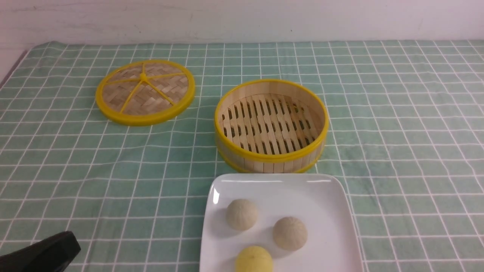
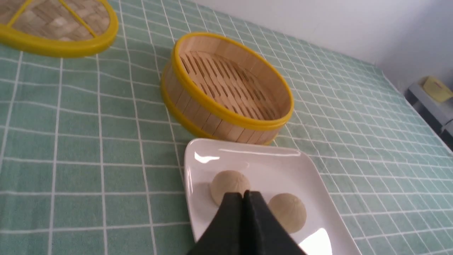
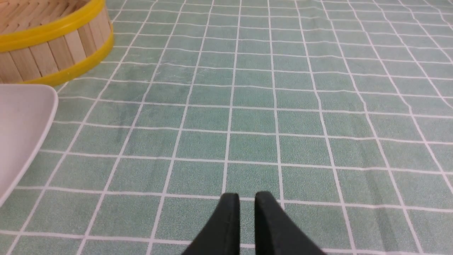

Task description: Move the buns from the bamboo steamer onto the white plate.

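Front view: three buns on the white plate (image 1: 332,204) now, two pale ones (image 1: 242,214) (image 1: 290,233) and a yellow one (image 1: 253,260) at the near edge. Nothing left inside the bamboo steamer (image 1: 271,126), just bare slats. Steamer just behind the plate, almost touching it. Round lid (image 1: 145,91) lying flat off to the left, well apart. Only a dark bit of the left tool (image 1: 41,253) showing low in the corner, above the green checked cloth (image 1: 397,151) on the tabletop. No right tool seen here.

Left wrist view: left tool (image 2: 244,194) pinched tight, tips pressed together, nothing between them. Hanging in front of the plate (image 2: 318,184), two pale buns (image 2: 228,180) (image 2: 288,210) peeking out on either side. Steamer (image 2: 226,88) empty here too.

Right wrist view: right tool (image 3: 246,198) nearly closed, a thin gap between the tips, holding nothing. Over bare cloth, off to the side of the plate corner (image 3: 21,124) and the steamer wall (image 3: 53,46).

Looks like the job is done, or in its very last step. Next move probably calls for no more picking up, only keeping both tools away without bumping the plate.
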### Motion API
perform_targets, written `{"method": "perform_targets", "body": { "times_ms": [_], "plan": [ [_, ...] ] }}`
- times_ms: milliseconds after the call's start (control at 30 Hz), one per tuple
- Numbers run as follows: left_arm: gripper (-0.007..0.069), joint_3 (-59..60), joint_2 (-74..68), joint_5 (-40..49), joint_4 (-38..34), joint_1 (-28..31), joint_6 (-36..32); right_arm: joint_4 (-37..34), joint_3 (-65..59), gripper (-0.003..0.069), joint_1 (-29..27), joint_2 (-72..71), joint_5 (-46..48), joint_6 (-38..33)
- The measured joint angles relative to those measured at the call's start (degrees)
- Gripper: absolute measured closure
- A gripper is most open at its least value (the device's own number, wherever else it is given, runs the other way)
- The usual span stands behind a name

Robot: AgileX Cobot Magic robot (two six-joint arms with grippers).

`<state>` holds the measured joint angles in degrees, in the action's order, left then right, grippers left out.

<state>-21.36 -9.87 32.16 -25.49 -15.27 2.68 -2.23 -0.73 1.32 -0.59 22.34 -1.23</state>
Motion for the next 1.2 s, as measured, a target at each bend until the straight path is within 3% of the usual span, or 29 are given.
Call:
{"method": "perform_targets", "body": {
  "times_ms": [233, 600, 867, 1200],
  "plan": [
    [0.0623, 0.0, 0.0, -1.5, 1.2, 0.0, -0.4, 0.0, 0.0, 0.0557, 0.0, 0.0, 0.0, 0.0],
    [0.0611, 2.6, 0.0, -2.9, 15.9, 0.0, -1.2, 0.0, 0.0, 0.0541, 0.0, 0.0, 0.0, 0.0],
    [0.0602, 10.2, 0.0, -11.3, 28.6, 0.2, 5.1, 0.0, 0.0, 0.0535, 0.0, 0.0, 0.0, 0.0],
    [0.0597, 12.6, 5.6, -9.8, 30.6, 10.7, 7.1, 0.0, 0.0, 0.0525, 0.0, 0.0, 0.0, 0.0]
  ]
}}
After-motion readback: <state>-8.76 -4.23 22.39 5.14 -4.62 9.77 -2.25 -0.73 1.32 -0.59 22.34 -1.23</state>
